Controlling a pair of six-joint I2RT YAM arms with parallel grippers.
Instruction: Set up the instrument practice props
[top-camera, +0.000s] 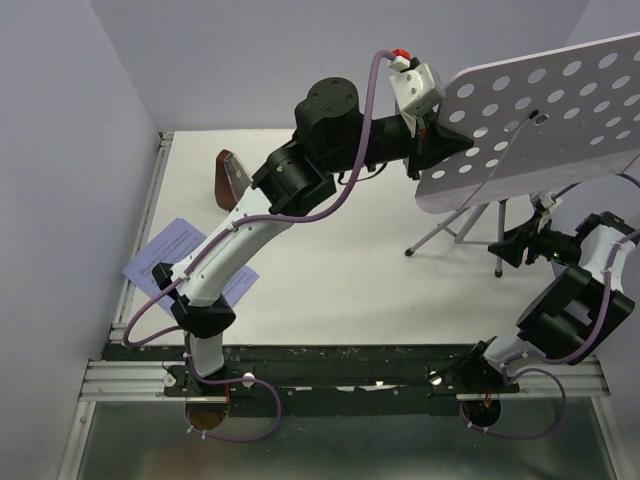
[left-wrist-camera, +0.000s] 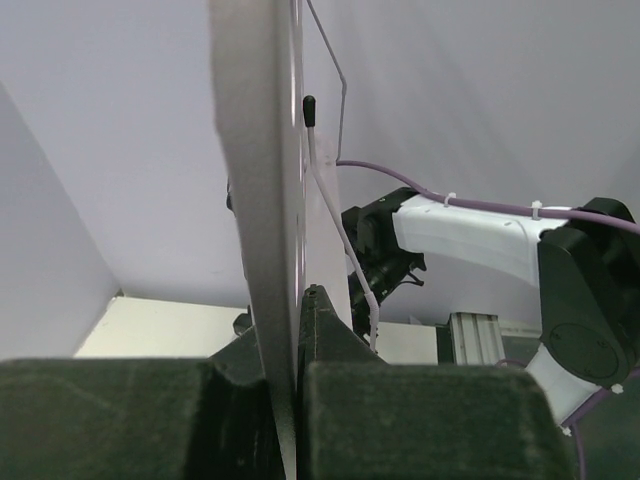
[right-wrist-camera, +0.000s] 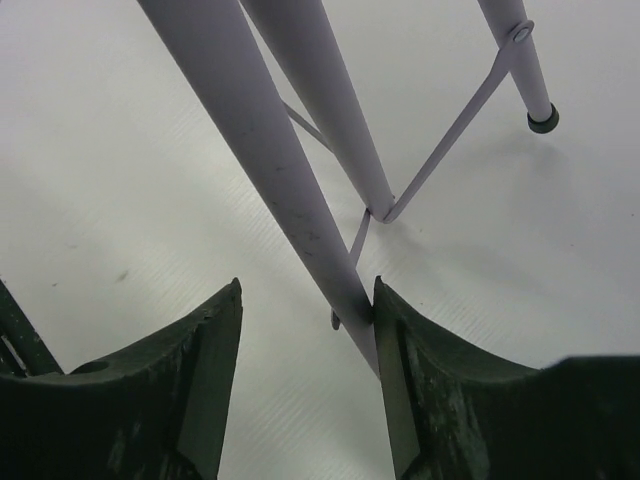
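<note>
The pale lilac perforated music stand plate (top-camera: 545, 110) stands on its thin tripod (top-camera: 452, 228) at the right rear of the table. My left gripper (top-camera: 443, 140) is shut on the plate's left edge; in the left wrist view the plate (left-wrist-camera: 258, 200) runs edge-on between the closed jaws (left-wrist-camera: 290, 345). My right gripper (top-camera: 512, 246) is open low at the tripod. In the right wrist view a lilac tube (right-wrist-camera: 262, 140) passes between the jaws (right-wrist-camera: 305, 300) and touches the right finger (right-wrist-camera: 425, 370). The brown metronome (top-camera: 230, 178) stands rear left. The lavender pages (top-camera: 160, 258) lie front left, partly under my left arm.
Lilac walls close in the table on the left and at the back. A black-capped tripod foot (right-wrist-camera: 543, 120) rests on the white tabletop (top-camera: 340, 270). A metal rail (top-camera: 340, 375) runs along the near edge. My right arm (left-wrist-camera: 470, 235) shows behind the plate.
</note>
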